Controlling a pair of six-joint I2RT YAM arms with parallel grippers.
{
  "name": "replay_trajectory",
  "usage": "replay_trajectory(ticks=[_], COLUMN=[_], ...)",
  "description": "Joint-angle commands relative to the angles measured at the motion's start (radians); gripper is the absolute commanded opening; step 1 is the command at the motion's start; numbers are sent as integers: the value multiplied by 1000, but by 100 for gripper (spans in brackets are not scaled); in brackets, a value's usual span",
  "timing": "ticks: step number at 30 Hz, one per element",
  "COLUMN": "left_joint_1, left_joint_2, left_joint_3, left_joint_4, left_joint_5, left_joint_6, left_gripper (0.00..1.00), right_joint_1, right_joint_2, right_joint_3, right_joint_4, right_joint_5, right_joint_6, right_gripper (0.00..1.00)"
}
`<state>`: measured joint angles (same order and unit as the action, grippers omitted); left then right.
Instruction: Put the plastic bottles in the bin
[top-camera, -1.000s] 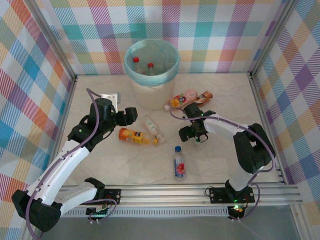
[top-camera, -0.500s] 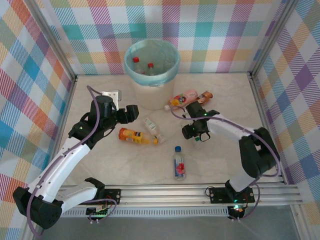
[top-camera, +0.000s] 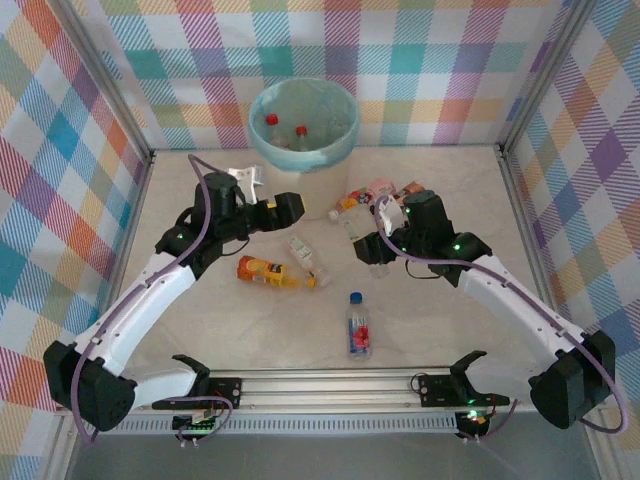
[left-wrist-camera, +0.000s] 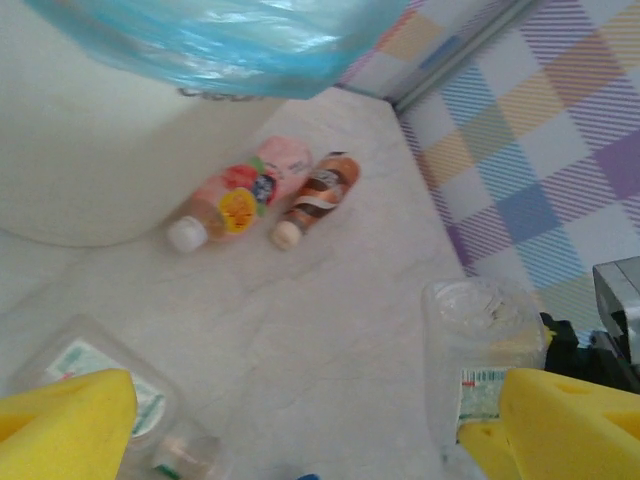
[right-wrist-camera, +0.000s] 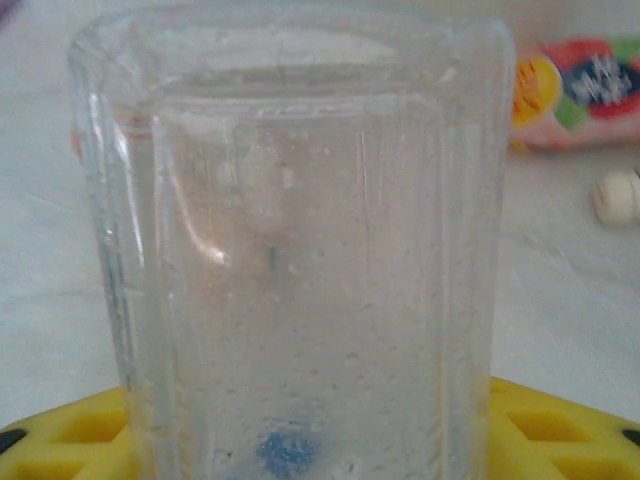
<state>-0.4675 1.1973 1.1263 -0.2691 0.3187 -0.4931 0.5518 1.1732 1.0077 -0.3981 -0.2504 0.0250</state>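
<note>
- Eight plastic bottles are showing in the top view: two in the bin, five lying on the bench, and one in the right jaws.
- One bin (top-camera: 315, 190), round and cream-white, is standing at 12 o'clock on the bench (top-camera: 280, 335). A teal liner (top-camera: 262, 142) is folding over its rim.
- Two red-capped clear bottles are lying inside the bin, one (top-camera: 271, 121) at 10 o'clock and the other (top-camera: 300, 132) near the middle.
- One pink bottle (top-camera: 368, 192) and one brown-orange bottle (top-camera: 410, 188) are lying side by side at 4 o'clock of the bin's foot, with the pink one nearer the bin.
- One orange-yellow bottle (top-camera: 262, 270) is lying at 8 o'clock of the bench centre. One clear bottle (top-camera: 303, 254) is lying just beside it, at its 2 o'clock.
- One blue-labelled bottle (top-camera: 358, 326) is lying alone at 6 o'clock.
- The right arm (top-camera: 510, 300) is grasping one clear bottle (right-wrist-camera: 300, 260) between its jaws, right of the bench centre.
- The left arm (top-camera: 150, 290) is holding its jaws released and wide apart near the bin's foot, gripping nothing.
</note>
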Motion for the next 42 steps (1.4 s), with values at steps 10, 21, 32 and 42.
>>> replay_trajectory(ticks=[10,21,32,42], left_joint_1=[-142,-186,-187,-175], left_joint_2=[124,216,239,269], left_joint_3=[116,161,273,521], left_joint_4=[43,0,-112,-165], left_joint_5=[96,115,52,-148], left_joint_6=[-30,-17,15,84], left_gripper=[93,82,59,52], right_joint_1=[49,54,54,54], right_joint_2=[36,39,28,26], right_joint_3=[-18,-54,-40,112], right_joint_4=[193,233,245,154], right_joint_5=[-162,-159,-47,59], right_joint_6=[13,25,-7,-41], right_gripper=[58,61,65,100])
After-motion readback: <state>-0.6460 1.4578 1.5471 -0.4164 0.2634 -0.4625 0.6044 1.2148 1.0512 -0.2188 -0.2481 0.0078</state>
